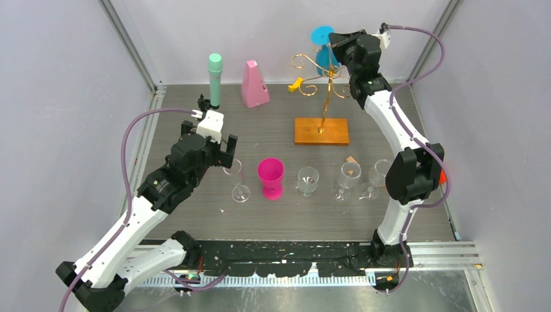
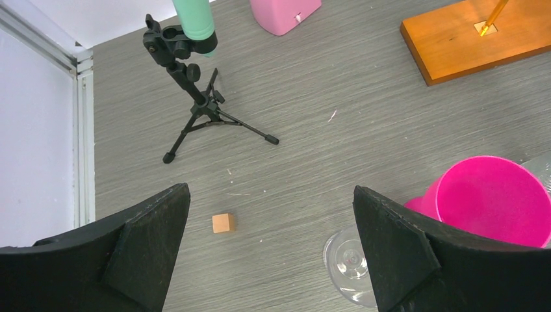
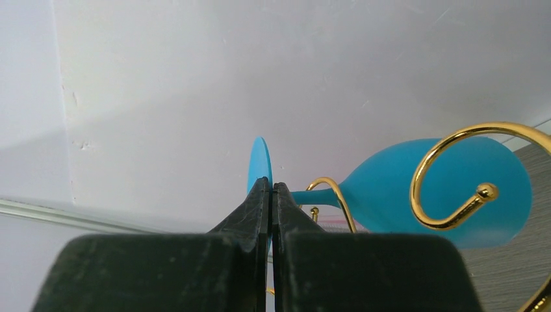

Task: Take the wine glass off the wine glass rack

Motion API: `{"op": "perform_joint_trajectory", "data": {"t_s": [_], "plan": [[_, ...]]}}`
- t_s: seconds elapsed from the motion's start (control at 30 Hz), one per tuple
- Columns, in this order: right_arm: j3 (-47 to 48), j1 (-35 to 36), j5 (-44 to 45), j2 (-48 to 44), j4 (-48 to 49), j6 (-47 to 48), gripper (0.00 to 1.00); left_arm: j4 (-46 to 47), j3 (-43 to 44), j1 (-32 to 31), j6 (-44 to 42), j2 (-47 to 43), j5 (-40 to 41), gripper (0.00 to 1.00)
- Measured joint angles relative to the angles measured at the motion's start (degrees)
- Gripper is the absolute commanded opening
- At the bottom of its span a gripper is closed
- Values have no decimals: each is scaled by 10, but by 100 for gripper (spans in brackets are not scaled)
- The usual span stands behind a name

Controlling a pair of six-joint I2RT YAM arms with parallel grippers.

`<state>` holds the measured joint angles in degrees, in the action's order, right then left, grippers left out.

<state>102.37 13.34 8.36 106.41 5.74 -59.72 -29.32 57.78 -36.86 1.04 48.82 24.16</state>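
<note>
The wine glass [image 1: 321, 40] is blue and hangs upside-down on the gold wire wine glass rack [image 1: 327, 88], which stands on an orange-brown base [image 1: 321, 130] at the back of the table. My right gripper [image 1: 336, 43] is up at the rack's top. In the right wrist view it [image 3: 271, 185] is shut on the edge of the glass's flat foot [image 3: 259, 159]. The stem runs right to the bowl [image 3: 396, 195], behind a curled rack arm [image 3: 484, 191]. My left gripper [image 2: 271, 247] hangs open well above the table, with nothing between its fingers.
Several clear glasses [image 1: 307, 180] and a pink cup [image 1: 270, 177] stand in a row in front of the rack. At the back left are a pink wedge-shaped object [image 1: 254, 84] and a green cylinder on a black tripod [image 2: 195, 104]. A small wooden cube [image 2: 223, 223] lies below my left gripper.
</note>
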Motion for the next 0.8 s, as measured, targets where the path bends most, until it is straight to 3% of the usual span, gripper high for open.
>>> {"op": "perform_joint_trajectory", "data": {"t_s": [0.8], "plan": [[-30,0,-43,-54,-35,-45,0,0,0,2,0,0,-2,100]]}}
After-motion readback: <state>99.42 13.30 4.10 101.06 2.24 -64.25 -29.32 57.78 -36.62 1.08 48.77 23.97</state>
